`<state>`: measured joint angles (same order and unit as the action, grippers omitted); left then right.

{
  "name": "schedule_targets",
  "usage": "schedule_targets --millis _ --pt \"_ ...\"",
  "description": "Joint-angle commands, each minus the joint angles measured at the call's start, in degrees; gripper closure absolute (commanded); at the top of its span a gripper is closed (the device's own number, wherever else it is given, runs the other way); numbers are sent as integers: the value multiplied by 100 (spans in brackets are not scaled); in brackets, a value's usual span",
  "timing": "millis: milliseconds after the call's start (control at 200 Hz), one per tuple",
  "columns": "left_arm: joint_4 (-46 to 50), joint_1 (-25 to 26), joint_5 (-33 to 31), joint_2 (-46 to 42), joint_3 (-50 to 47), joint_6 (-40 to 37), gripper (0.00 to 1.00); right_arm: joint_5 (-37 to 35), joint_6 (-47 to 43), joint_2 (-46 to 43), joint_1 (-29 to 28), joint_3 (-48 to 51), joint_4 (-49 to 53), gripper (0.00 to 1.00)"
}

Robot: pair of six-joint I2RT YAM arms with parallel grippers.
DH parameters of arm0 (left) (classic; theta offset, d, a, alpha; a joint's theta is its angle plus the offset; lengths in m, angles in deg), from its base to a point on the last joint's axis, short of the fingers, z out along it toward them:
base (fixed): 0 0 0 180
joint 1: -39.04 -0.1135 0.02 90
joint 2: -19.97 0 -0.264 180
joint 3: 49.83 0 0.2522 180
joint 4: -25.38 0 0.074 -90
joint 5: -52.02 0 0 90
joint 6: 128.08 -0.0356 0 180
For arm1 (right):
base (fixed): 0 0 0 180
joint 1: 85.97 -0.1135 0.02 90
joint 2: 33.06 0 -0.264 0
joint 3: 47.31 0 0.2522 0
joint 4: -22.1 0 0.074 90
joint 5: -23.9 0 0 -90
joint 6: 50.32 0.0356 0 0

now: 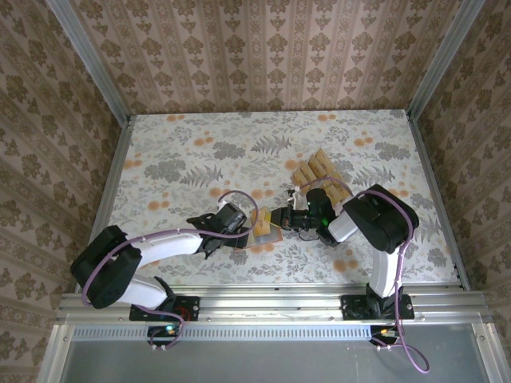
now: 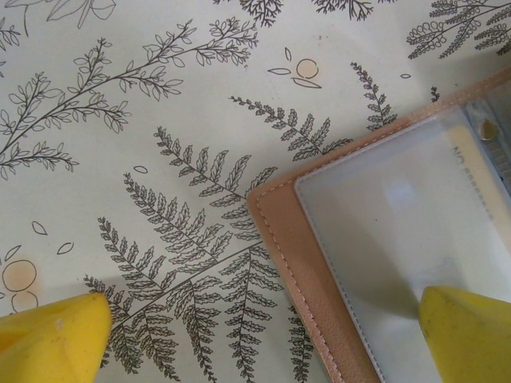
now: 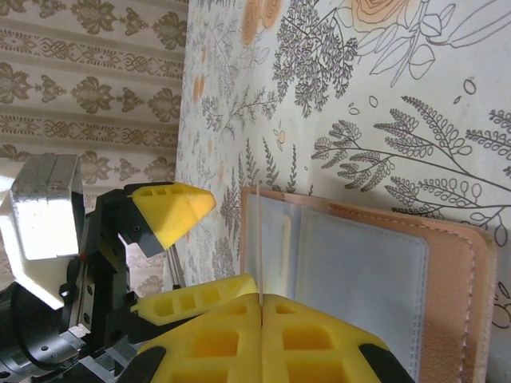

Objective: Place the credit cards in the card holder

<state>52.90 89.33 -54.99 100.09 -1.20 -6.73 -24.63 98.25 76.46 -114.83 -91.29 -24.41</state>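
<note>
Right gripper (image 3: 261,299): fingers pressed together, clamps one credit card (image 3: 259,231) edge-on, upright over open card holder (image 3: 375,271).
Left gripper (image 2: 263,327): spread wide, one yellow finger (image 2: 467,335) over holder's clear sleeve, other over bare table; contact unclear.
Card holder: reddish-brown, stitched edge, lies open flat, lower centre of top view, between both grippers; tan card already inside a pocket.
Loose credit cards (image 1: 319,171): fanned tan heap, right of centre, apart from holder.
Table (image 1: 184,152): pale fern-and-flower print.
Walls (image 1: 263,56): brown damask wallpaper.

Overhead view, close wrist views sharing card holder (image 2: 283,239)
</note>
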Motion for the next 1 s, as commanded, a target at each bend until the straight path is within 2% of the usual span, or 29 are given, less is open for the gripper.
schedule_targets --millis 0,995 --pt "241 46 -105 -34 -95 90 0 177 23 234 8 -94 -228 100" --pt "285 59 -118 -40 -60 69 0 388 9 633 -109 -11 -439 100"
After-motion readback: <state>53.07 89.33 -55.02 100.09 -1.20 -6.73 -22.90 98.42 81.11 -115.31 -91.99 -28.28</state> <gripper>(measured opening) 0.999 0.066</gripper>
